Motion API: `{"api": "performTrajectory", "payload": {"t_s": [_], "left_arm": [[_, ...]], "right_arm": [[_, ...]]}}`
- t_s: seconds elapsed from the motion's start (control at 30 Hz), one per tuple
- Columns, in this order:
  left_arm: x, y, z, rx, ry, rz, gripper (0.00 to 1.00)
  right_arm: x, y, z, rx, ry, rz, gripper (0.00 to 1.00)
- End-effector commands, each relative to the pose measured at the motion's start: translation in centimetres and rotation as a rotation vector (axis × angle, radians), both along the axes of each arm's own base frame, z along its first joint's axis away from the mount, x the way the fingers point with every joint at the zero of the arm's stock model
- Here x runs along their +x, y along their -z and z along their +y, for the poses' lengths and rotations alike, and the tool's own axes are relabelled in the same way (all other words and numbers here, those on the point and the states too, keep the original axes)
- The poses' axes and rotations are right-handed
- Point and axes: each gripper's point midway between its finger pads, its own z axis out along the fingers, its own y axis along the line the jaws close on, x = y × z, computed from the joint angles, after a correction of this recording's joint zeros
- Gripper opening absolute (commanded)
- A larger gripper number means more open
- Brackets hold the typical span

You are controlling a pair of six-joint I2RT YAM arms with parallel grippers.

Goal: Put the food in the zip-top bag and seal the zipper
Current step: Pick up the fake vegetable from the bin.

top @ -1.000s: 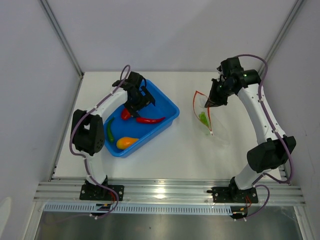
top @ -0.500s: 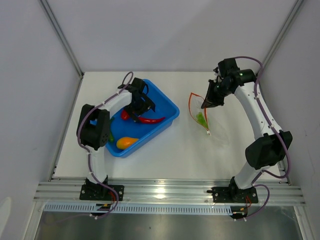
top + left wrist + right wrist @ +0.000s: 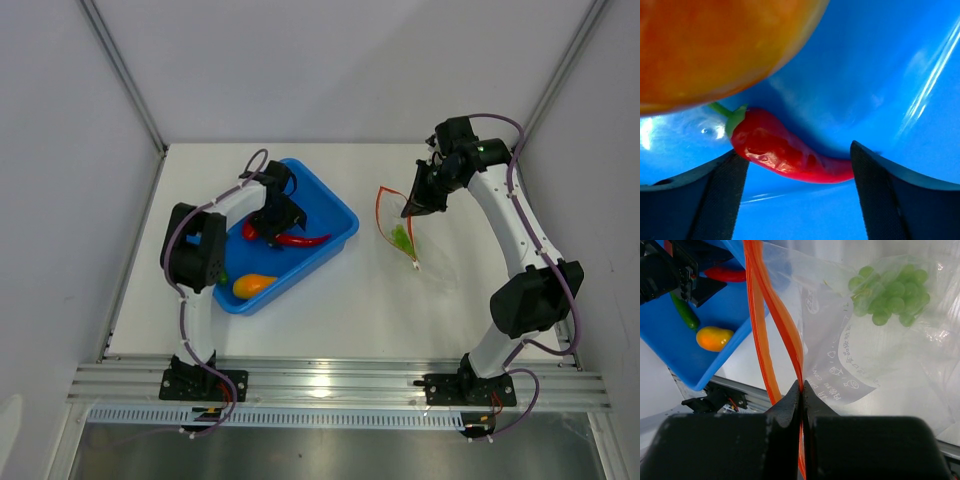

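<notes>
Food is split between two places: a green bumpy cluster [image 3: 888, 290] is seen inside the clear bag [image 3: 850, 365], while the rest lies in the blue tray [image 3: 335, 215] on the left of the tabletop [image 3: 330, 320]. The bag's orange zipper [image 3: 772, 310] is pinched between the closed fingers of the right claw [image 3: 801, 387], and its two strips are seen parting away from the grip. From the top camera the bag's clear film is hardly made out against the white tabletop, and whether its lower end rests on the surface cannot be told.

The left claw [image 3: 797, 155] is positioned inside the tray with its fingers spread apart, and the red chili [image 3: 785, 157] is framed between them. Contact between fingers and chili cannot be judged. A large orange-red rounded piece [image 3: 715, 45] is blurred and cut off by the frame at the upper left of the left wrist view. A yellow-orange piece [image 3: 714, 338] and a green pepper [image 3: 685, 312] are seen at the tray's near end, the pepper being partly hidden by the left arm [image 3: 195, 250] in the top view.
</notes>
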Motion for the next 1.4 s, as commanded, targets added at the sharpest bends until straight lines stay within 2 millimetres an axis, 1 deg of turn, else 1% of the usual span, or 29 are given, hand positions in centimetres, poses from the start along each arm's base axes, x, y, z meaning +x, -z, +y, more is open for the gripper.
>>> {"api": "performTrajectory", "payload": {"t_s": [0.0,0.1,0.13,0.2,0.23,0.3,0.33,0.37,0.4,0.43,0.5,0.63,0.67,0.73,0.77,0.8,0.87,0.9,1.0,1.03,1.07,1.1,1.13,1.17,1.2,1.23,1.27,1.3,1.37], "left_arm": [[1.4,0.5,0.3,0.009,-0.031,-0.018,0.8],[1.3,0.9,0.3,0.011,-0.023,-0.013,0.71],[1.5,0.8,0.3,0.011,-0.019,-0.021,0.62],[1.3,0.8,0.3,0.011,-0.009,-0.019,0.53],[1.3,0.8,0.3,0.011,-0.006,-0.021,0.47],[1.1,0.8,0.4,0.013,-0.002,-0.017,0.41],[1.2,0.5,0.4,0.01,0.001,-0.027,0.35],[1.4,0.3,0.3,0.004,0.006,-0.041,0.32],[1.1,0.4,0.4,0.006,0.009,-0.038,0.29],[1.0,0.3,0.5,0.009,0.011,-0.04,0.26],[1.1,-0.6,0.6,0.013,0.026,-0.06,0.24],[0.8,-3.0,0.7,0.007,0.04,-0.095,0.25],[0.8,-4.4,0.8,0.0,0.044,-0.12,0.25],[0.3,-5.8,0.9,-0.006,0.052,-0.135,0.25],[0.3,-6.7,0.9,-0.012,0.053,-0.152,0.25],[0.1,-8.6,0.9,-0.02,0.061,-0.19,0.25],[-0.4,-10.3,1.2,-0.022,0.068,-0.217,0.25],[-1.0,-13.4,1.4,-0.029,0.093,-0.276,0.25],[-1.7,-16.4,1.7,-0.039,0.121,-0.345,0.25],[-2.4,-18.4,1.7,-0.055,0.133,-0.392,0.25],[-2.8,-19.4,1.7,-0.065,0.147,-0.415,0.25],[-3.3,-20.2,1.3,-0.073,0.187,-0.442,0.25],[-4.3,-22.1,0.6,-0.129,0.235,-0.492,0.24],[-4.2,-23.7,-0.4,-0.172,0.295,-0.572,0.24],[-5.0,-23.5,-1.3,-0.216,0.341,-0.589,0.22],[-6.5,-26.1,-2.6,-0.313,0.408,-0.664,0.22],[-6.6,-28.2,-3.9,-0.364,0.457,-0.762,0.22],[-7.5,-28.0,-4.4,-0.395,0.489,-0.773,0.22],[-9.1,-30.3,-5.4,-0.445,0.56,-0.855,0.24]], "right_arm": [[0.6,-0.1,-0.3,-0.01,0.013,-0.018,0.0],[0.7,0.0,-0.3,-0.01,0.015,-0.017,0.0],[0.7,-0.1,-0.3,-0.009,0.016,-0.018,0.0],[0.7,-0.2,-0.3,-0.009,0.016,-0.021,0.0],[0.7,-0.2,-0.3,-0.008,0.018,-0.022,0.0],[0.6,-0.3,-0.4,-0.01,0.018,-0.026,0.0],[0.6,-0.4,-0.4,-0.011,0.019,-0.03,0.0],[0.6,-0.4,-0.4,-0.011,0.019,-0.031,0.0],[0.5,-0.4,-0.5,-0.011,0.021,-0.032,0.0],[0.6,-0.4,-0.5,-0.013,0.021,-0.038,0.0],[0.4,-0.4,-0.7,-0.017,0.025,-0.042,0.0],[0.2,-0.4,-0.6,-0.007,0.028,-0.063,0.0],[0.0,-0.7,-0.5,0.005,0.025,-0.072,0.0],[-0.1,-0.3,-0.3,0.015,0.022,-0.077,0.0],[-0.4,-0.6,-0.2,0.024,0.019,-0.09,0.0],[-0.5,-0.5,-0.1,0.03,0.016,-0.093,0.0],[-0.9,0.1,0.1,0.033,0.008,-0.089,0.0],[-1.4,0.0,0.3,0.038,-0.006,-0.11,0.0],[-1.7,-0.2,0.4,0.04,-0.014,-0.128,0.0],[-1.6,-0.4,0.4,0.043,-0.014,-0.142,0.0],[-1.7,-0.2,0.6,0.046,-0.021,-0.142,0.0],[-1.9,-0.3,0.7,0.049,-0.024,-0.148,0.0],[-2.0,-0.5,0.9,0.053,-0.027,-0.159,0.0],[-2.3,-0.5,1.2,0.056,-0.037,-0.157,0.0],[-2.5,-0.6,1.4,0.058,-0.042,-0.161,0.0],[-2.6,-0.9,1.6,0.063,-0.045,-0.172,0.0],[-2.9,-1.1,2.0,0.067,-0.057,-0.177,0.0],[-3.0,-1.2,2.2,0.067,-0.059,-0.18,0.0],[-3.4,-1.7,2.6,0.079,-0.065,-0.194,0.0]]}}
